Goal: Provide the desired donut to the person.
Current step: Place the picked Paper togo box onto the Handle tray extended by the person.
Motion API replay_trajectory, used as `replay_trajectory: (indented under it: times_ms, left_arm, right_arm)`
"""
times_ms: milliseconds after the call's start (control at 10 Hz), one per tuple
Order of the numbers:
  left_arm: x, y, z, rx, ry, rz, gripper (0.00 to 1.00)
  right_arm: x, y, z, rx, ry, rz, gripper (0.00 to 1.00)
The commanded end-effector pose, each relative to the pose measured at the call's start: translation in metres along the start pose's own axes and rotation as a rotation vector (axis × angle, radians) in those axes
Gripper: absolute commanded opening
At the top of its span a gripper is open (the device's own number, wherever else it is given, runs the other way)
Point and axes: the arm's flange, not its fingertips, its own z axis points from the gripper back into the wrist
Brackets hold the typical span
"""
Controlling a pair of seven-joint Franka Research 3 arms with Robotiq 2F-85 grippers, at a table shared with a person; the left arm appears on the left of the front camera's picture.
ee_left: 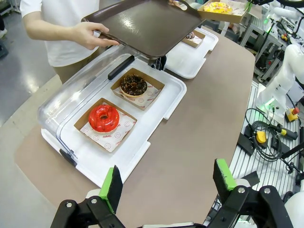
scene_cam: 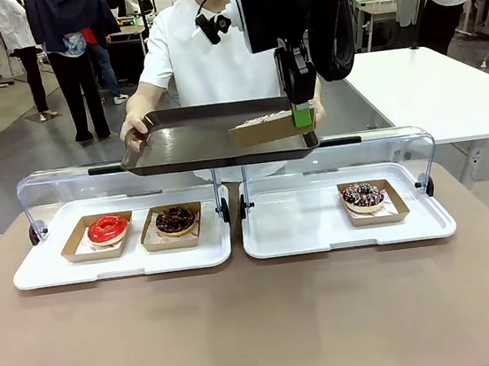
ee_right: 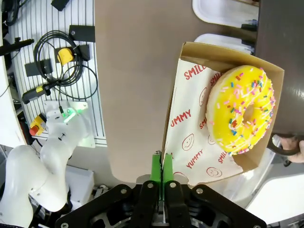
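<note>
One donut box (ee_right: 214, 51), pinched by right end effector (ee_right: 161, 165)

A robotics lab staged as a donut counter is indicated by lidded display trays (scene_cam: 41, 272) at the table's (scene_cam: 262, 324) far edge, with cables (ee_left: 259, 126) and stop buttons (ee_right: 37, 127) beside it.

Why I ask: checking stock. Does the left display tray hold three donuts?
No, that display tray holds two: a red donut and a chocolate donut.

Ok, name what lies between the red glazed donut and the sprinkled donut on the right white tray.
Front view: the dark chocolate donut in its brown card tray, then a bare stretch of white plastic tray.
</note>
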Motion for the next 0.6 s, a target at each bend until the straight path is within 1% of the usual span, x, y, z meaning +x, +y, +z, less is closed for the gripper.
replay_trajectory:
  times_ms: [0, 100, 200, 300, 400, 500]
  left_arm:
    - [0.001, 0.0, 0.001, -0.008, -0.021, -0.011, 1.0]
    - [0.001, 0.0, 0.001, -0.008, -0.021, -0.011, 1.0]
    - [0.001, 0.0, 0.001, -0.008, -0.021, -0.011, 1.0]
    - [0.001, 0.0, 0.001, -0.008, -0.021, -0.011, 1.0]
    - [0.001, 0.0, 0.001, -0.008, -0.021, -0.011, 1.0]
    - [0.001, 0.0, 0.001, -0.008, -0.021, -0.011, 1.0]
  right_arm:
    - [-0.006, -0.008, 0.006, -0.117, -0.029, -0.087, 0.01]
    - [-0.013, -0.023, 0.007, -0.119, -0.054, -0.079, 0.01]
    - [-0.021, -0.043, 0.006, -0.172, -0.055, -0.12, 0.01]
    - [-0.03, -0.063, 0.005, -0.156, -0.087, -0.157, 0.01]
    - [-0.036, -0.081, 0.003, -0.146, -0.105, -0.154, 0.01]
    - [-0.043, -0.096, 0.0, -0.146, -0.127, -0.123, 0.01]
